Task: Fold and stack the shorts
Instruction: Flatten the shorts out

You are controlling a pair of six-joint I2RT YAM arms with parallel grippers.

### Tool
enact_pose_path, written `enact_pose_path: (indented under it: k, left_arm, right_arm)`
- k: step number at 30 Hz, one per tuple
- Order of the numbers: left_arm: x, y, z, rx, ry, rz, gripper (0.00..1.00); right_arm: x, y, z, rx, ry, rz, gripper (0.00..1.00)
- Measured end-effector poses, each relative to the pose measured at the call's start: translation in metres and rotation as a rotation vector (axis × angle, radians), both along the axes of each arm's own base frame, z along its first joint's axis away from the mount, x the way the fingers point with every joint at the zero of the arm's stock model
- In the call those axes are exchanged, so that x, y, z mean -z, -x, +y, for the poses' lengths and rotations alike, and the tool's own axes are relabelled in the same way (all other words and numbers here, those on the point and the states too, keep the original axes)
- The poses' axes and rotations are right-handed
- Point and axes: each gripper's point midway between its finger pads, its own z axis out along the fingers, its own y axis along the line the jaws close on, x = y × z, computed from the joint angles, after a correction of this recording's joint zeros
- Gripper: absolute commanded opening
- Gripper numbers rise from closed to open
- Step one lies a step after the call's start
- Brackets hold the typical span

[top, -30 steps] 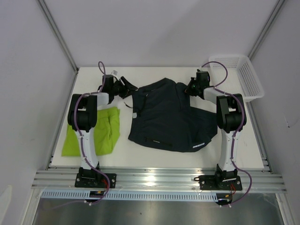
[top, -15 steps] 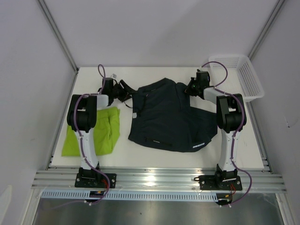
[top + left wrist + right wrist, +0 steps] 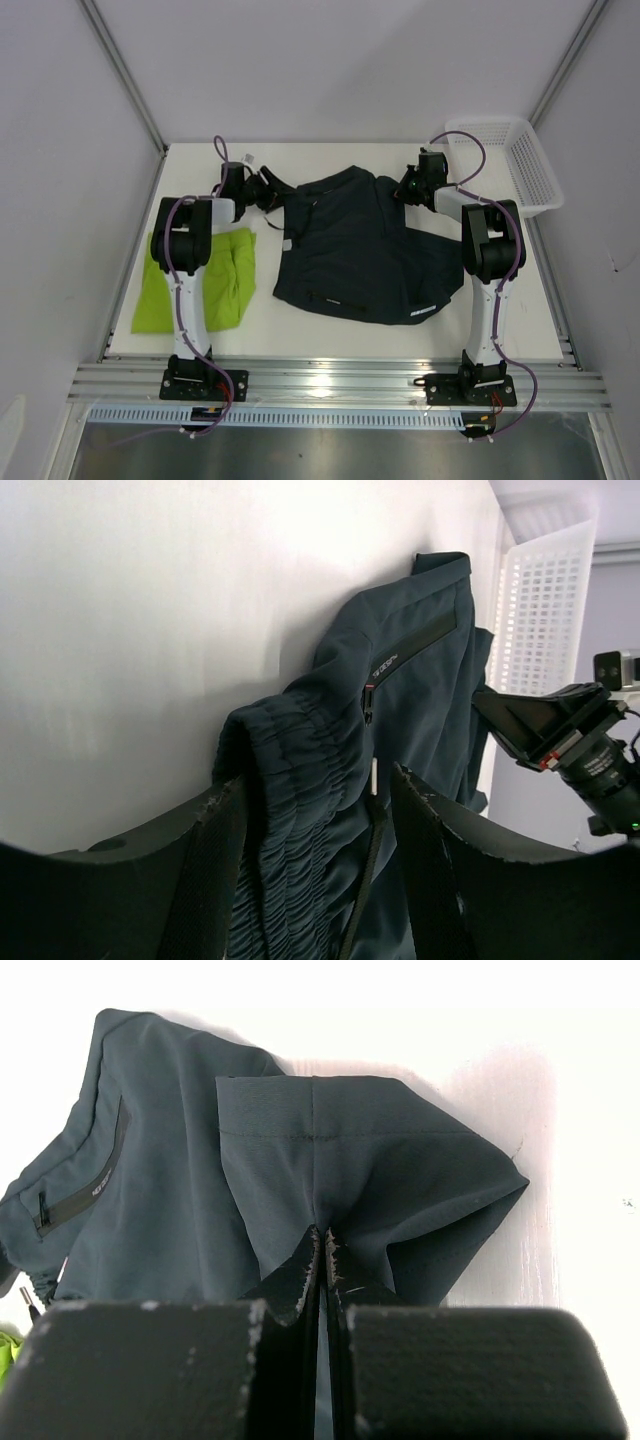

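The dark navy shorts [image 3: 355, 255] lie spread mid-table, with the far edge lifted at both corners. My left gripper [image 3: 272, 190] is at their far left corner. In the left wrist view it [image 3: 320, 820] stands open, with the gathered waistband [image 3: 300, 810] bunched between the fingers [image 3: 215, 870]. My right gripper [image 3: 405, 188] is at the far right corner. In the right wrist view it [image 3: 322, 1245] is shut on a pinch of the navy shorts [image 3: 330, 1150]. The lime green shorts [image 3: 215, 280] lie flat at the left, beside the left arm.
A white mesh basket [image 3: 520, 165] stands at the table's far right corner, just past the right arm; it also shows in the left wrist view [image 3: 540, 610]. White walls close in the table at the back and sides.
The left wrist has shifted slightly at the waistband corner. The shorts and the right arm have stayed where they were.
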Motion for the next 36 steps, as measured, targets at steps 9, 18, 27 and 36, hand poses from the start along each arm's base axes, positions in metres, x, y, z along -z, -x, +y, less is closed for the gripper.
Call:
enact_pose_path:
  k: [9,18,27,36]
  left_arm:
    - [0.005,-0.007,-0.013,0.039,0.105,0.015,0.37]
    - [-0.001,-0.013,-0.016,0.046,0.181,-0.013,0.06]
    - [-0.01,-0.012,0.002,-0.003,0.248,-0.095,0.0]
    - [0.012,0.0,0.075,-0.235,0.181,-0.042,0.0]
  right_arm:
    - [0.0,0.0,0.001,-0.003,-0.003,0.0,0.0]
    - [0.0,0.001,0.002,-0.007,-0.003,0.001,0.0]
    - [0.0,0.001,0.003,-0.008,-0.004,0.001,0.0]
    - [0.015,0.021,-0.014,0.039,-0.049,0.025,0.0]
